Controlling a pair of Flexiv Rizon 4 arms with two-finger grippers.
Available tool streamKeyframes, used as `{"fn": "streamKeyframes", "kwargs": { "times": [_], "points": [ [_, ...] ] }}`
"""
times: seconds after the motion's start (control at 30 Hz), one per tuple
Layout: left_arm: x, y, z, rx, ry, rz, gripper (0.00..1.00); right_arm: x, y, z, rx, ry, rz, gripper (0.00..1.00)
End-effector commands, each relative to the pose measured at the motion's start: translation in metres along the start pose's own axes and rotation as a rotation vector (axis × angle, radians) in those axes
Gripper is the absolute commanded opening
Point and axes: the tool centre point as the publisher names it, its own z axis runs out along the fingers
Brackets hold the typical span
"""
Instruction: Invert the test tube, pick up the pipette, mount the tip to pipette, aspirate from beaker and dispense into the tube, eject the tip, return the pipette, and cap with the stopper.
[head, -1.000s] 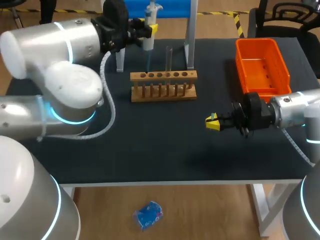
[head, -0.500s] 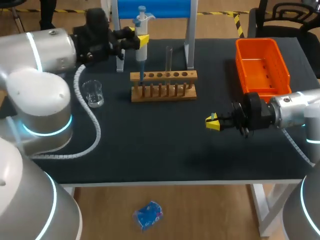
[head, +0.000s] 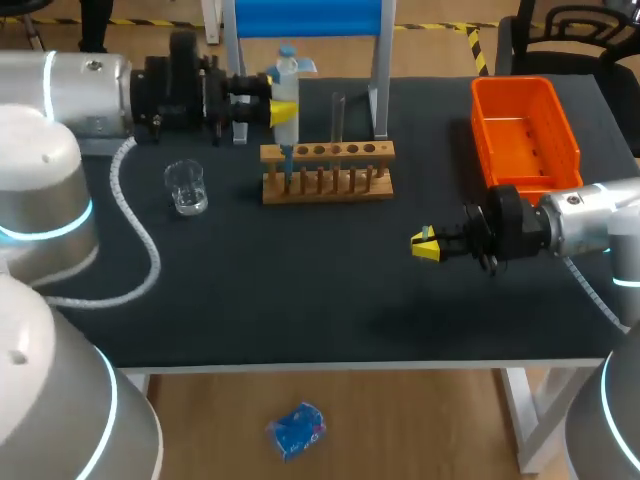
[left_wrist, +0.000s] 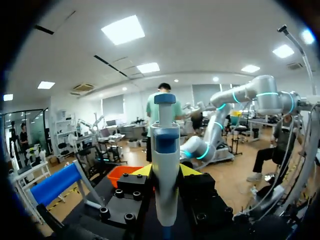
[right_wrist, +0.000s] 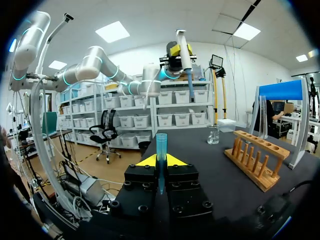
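The pipette (head: 286, 68) was held upright in the closed left gripper (head: 281, 97), no tip fitted yet, and hung over the left end of the rack (head: 327, 172), near the beaker (head: 187, 187). A small blue piece (right_wrist: 161, 142) was clamped in the right gripper (right_wrist: 161, 159). Fitting the tip, aspirating, dispensing into the tube (head: 338, 112), ejecting, returning and capping were judged left to do.

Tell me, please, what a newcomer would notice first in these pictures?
First comes the pipette, held upright in the left gripper above the left end of the rack. Next is the bright orange bin at the right rear. The right gripper, near the middle of the table, is shut on a small blue tip.
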Motion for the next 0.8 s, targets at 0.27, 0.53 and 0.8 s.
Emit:
{"fn": "streamKeyframes", "kwargs": {
  "times": [0.27, 0.53, 0.8],
  "points": [
    [0.042, 0.001, 0.023, 0.031, 0.129, -0.011, 0.00, 0.000, 0.000, 0.000, 0.001, -0.001, -0.001, 0.00],
    [0.060, 0.000, 0.044, 0.021, 0.049, 0.022, 0.00, 0.000, 0.000, 0.000, 0.001, -0.001, -0.001, 0.00],
    [0.081, -0.017, 0.066, -0.002, 0.010, 0.041, 0.00, 0.000, 0.000, 0.000, 0.001, -0.001, -0.001, 0.00]
  ]
}}
